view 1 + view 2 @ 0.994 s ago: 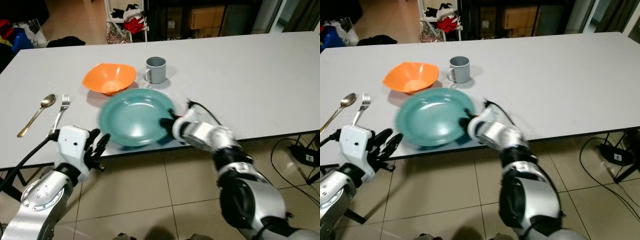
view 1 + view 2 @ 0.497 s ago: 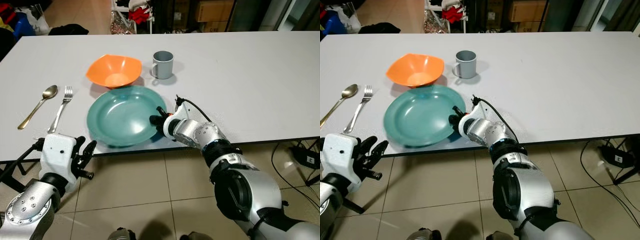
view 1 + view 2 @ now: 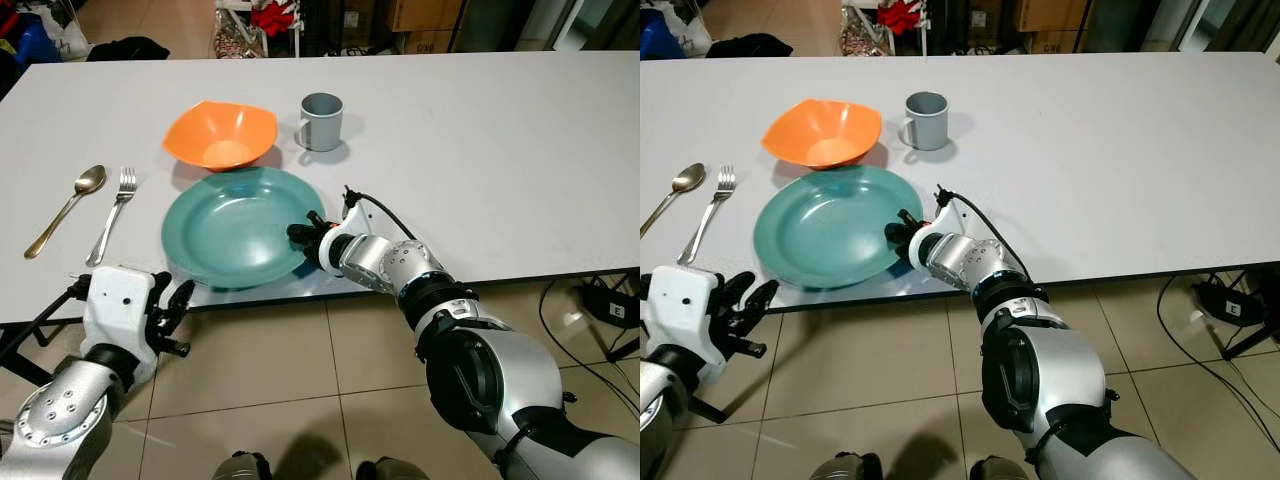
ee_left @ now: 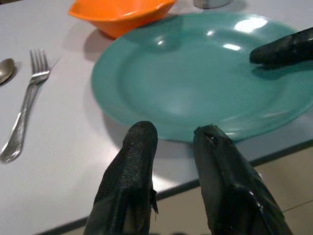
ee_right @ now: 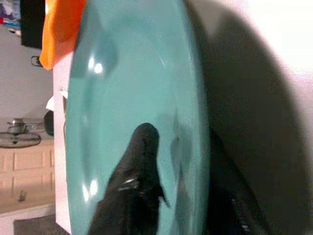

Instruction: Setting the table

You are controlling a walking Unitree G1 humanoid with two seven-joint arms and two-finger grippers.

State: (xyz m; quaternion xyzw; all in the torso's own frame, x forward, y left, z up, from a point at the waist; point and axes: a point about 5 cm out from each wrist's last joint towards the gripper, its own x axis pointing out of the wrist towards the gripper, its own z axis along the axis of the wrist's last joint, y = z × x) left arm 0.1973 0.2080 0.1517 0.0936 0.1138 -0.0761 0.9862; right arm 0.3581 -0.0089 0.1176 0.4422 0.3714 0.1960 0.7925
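Note:
A teal plate (image 3: 235, 225) lies near the front edge of the white table (image 3: 480, 150). My right gripper (image 3: 303, 234) is shut on the plate's right rim, one finger (image 5: 137, 161) on top and the other under it. An orange bowl (image 3: 221, 133) sits just behind the plate, and a grey mug (image 3: 320, 106) stands to the bowl's right. A fork (image 3: 112, 212) and a gold spoon (image 3: 67, 207) lie side by side at the left. My left gripper (image 3: 176, 312) is raised just in front of the table's front edge, its fingers (image 4: 129, 171) slightly apart and empty.
The table's front edge (image 3: 540, 280) runs just past the plate, with tiled floor (image 3: 300, 400) below. Cables and a power strip (image 3: 612, 310) lie on the floor at the right. Shelves and boxes (image 3: 420, 15) stand behind the table.
The plate has slid left along the front edge with my right gripper on its rim. My left gripper has moved only slightly.

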